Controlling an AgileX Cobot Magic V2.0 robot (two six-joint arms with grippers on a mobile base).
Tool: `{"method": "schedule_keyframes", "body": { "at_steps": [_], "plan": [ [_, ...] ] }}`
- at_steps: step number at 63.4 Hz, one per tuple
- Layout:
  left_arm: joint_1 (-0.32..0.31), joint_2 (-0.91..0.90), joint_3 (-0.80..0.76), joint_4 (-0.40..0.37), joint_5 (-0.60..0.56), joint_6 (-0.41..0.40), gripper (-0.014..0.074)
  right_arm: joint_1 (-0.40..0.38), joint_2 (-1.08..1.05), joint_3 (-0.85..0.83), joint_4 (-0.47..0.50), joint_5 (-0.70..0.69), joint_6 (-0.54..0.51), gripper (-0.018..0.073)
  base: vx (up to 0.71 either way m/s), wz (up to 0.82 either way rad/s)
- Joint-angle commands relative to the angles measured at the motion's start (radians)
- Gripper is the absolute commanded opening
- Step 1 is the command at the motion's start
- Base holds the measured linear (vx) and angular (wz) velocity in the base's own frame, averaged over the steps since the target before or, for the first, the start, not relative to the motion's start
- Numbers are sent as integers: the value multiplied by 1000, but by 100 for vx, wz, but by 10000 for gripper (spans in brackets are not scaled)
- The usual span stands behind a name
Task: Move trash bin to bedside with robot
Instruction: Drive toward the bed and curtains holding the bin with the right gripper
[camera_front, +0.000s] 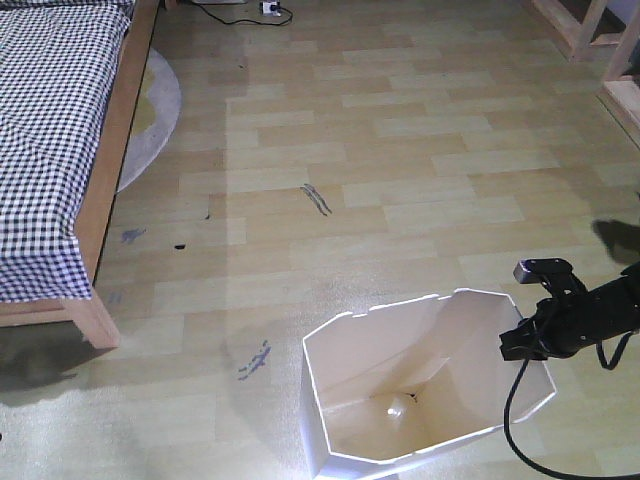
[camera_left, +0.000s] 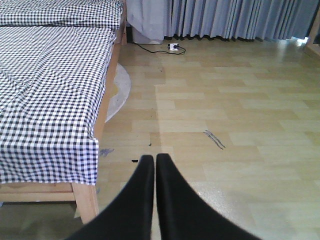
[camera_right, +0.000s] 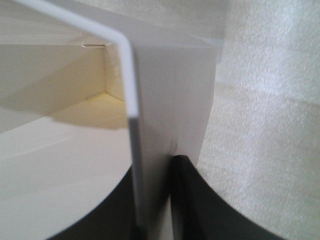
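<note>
The white trash bin (camera_front: 365, 365) stands on the floor at the bottom middle of the front view, well to the right of the bed's near corner. My right gripper (camera_front: 518, 342), on a thin black arm with a trailing cable, is shut on the bin's right rim. In the right wrist view the thin bin wall (camera_right: 170, 90) runs between the black fingers (camera_right: 190, 185) of that gripper (camera_right: 156, 172). The bedside is at the left: a bed (camera_front: 50, 120) with checked bedding and a wooden frame. My left gripper (camera_left: 155, 159) is shut on nothing, above the floor, facing the bed (camera_left: 50, 90).
A round grey rug (camera_front: 158, 105) lies beside the bed. A power strip with a black cord (camera_front: 268, 10) sits by the far wall under grey curtains (camera_left: 225, 20). Wooden furniture legs (camera_front: 590, 30) stand at the top right. Dark scuff marks (camera_front: 316, 198) dot the wooden floor.
</note>
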Motion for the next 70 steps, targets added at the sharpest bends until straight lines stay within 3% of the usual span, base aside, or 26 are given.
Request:
{"method": "schedule_keyframes", "body": {
  "at_steps": [1,70],
  "plan": [
    [-3,-14,3,-2,-66,-4,-6,-5,-73,-11,56,177,5,-5,34,2],
    [-3,-14,3,-2,-66,-4,-6,-5,-73,-11,56,177,5,-5,34,4]
  ]
}}
